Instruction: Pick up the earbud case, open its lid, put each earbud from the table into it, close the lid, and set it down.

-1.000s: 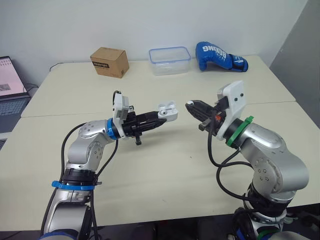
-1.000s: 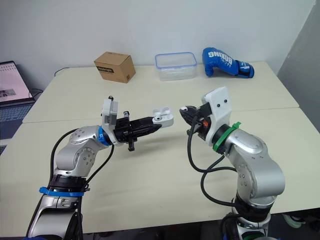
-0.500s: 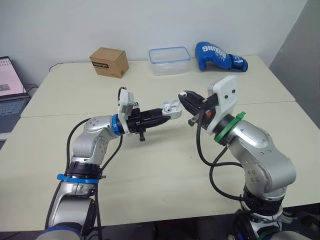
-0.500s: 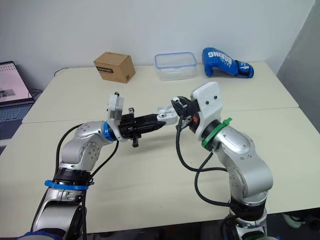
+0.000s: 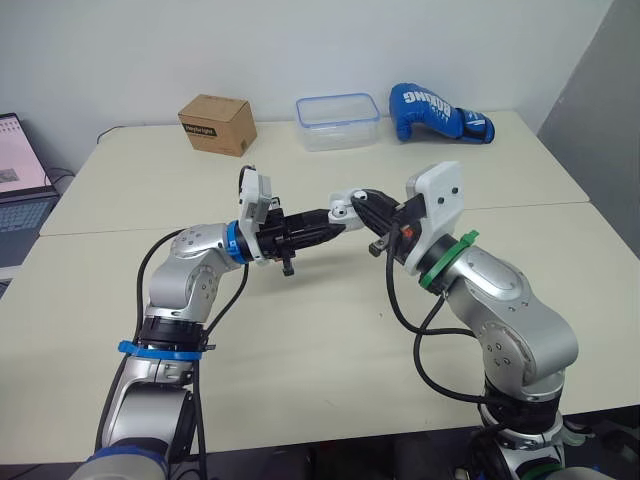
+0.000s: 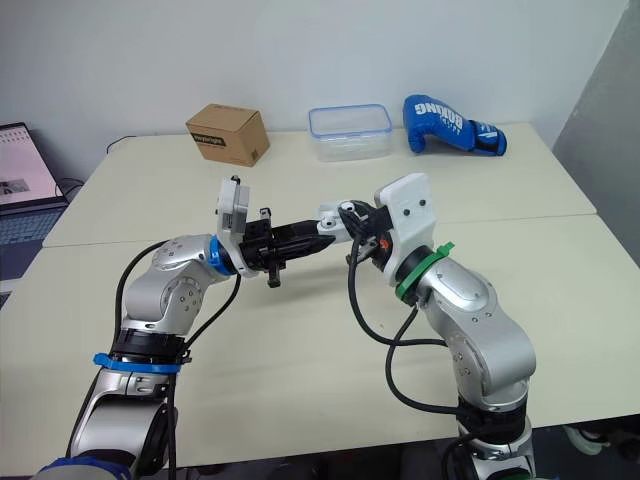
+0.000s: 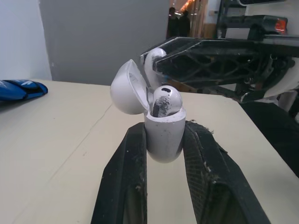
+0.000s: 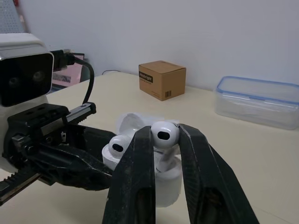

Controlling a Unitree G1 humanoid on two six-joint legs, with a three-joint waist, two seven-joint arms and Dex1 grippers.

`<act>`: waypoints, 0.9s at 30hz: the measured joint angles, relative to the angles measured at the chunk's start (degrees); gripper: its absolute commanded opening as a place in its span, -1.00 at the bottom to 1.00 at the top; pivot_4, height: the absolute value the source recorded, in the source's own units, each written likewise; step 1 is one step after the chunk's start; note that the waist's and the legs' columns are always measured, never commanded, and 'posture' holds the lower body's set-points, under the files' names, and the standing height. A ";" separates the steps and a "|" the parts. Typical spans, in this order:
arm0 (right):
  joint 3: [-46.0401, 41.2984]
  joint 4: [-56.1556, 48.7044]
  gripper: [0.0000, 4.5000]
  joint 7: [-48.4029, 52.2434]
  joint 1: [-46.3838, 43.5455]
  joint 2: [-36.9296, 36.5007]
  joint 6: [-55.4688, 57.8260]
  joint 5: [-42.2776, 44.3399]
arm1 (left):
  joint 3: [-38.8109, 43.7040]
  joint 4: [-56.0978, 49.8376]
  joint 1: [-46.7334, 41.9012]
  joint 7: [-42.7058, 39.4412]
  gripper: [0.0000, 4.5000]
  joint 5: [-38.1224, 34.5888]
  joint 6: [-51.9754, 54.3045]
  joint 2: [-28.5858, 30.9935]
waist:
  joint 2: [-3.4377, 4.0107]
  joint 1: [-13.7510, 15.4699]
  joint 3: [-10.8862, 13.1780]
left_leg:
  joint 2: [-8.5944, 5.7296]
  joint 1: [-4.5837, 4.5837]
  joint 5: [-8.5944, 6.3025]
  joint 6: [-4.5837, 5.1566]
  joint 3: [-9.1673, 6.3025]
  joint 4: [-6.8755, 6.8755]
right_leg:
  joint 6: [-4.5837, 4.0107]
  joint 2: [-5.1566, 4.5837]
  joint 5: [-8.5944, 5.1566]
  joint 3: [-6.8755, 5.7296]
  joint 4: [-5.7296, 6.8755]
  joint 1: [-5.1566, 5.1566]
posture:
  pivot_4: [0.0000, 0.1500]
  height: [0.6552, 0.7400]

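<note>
Case (image 7: 163, 140) is off the surface (image 5: 300, 340), in the air over its middle, about halfway between left and right edges. Left tool (image 7: 164, 128) clamps it by the lower body, one finger on each flank, so the case stands upright along the fingers with its mouth facing away from the wrist. Lid (image 7: 127, 88) is swung back on its hinge and stands open. One bud (image 7: 166, 99) already sits in its socket, head proud of the rim. Right tool (image 8: 164, 134) pinches the second bud (image 8: 164, 130) by the head, fingers pressed on either side; the stem points down toward the case, roughly in line with the case's long axis. That bud hangs just over the free socket, beside the seated one and close to the lid. Whether the stem tip has entered the mouth cannot be told. My reading: the next move is to release the second bud, and it belongs to the right arm; the left need only hold steady. Pose: both forearms are raised and aimed at each other, left reaching in from the left edge with elbow bent, right coming from the right edge with the wrist cocked inward.
</note>
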 measured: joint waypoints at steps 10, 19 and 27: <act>4.67 0.00 -0.83 -3.92 -0.78 -3.37 -0.67 -2.39 | -0.01 -0.02 -0.03 0.99 -0.68 0.05 1.29 -0.56 | 0.00 -0.10 0.00 | 0.00 0.00 0.00 0.00 0.00 0.00 | 0.00 0.00 0.00 0.00 0.00 0.00 | 1.00 0.78; 6.25 -0.15 -0.05 -3.94 -3.03 -6.79 1.95 -2.33 | 0.00 -0.07 -0.03 1.34 -0.68 1.37 -0.11 -1.09 | 0.00 -0.08 0.00 | 0.00 -0.01 0.00 0.00 -0.01 -0.01 | 0.00 0.01 0.00 -0.01 -0.04 0.02 | 1.00 0.78; 1.23 0.53 0.98 -3.45 -3.16 -5.83 1.86 -0.29 | 0.33 -0.08 -0.03 1.15 -0.68 1.26 -0.44 -1.07 | 0.00 -0.08 0.00 | 0.00 0.00 0.00 0.00 0.00 -0.02 | 0.00 0.01 0.00 -0.01 -0.04 0.02 | 1.00 0.78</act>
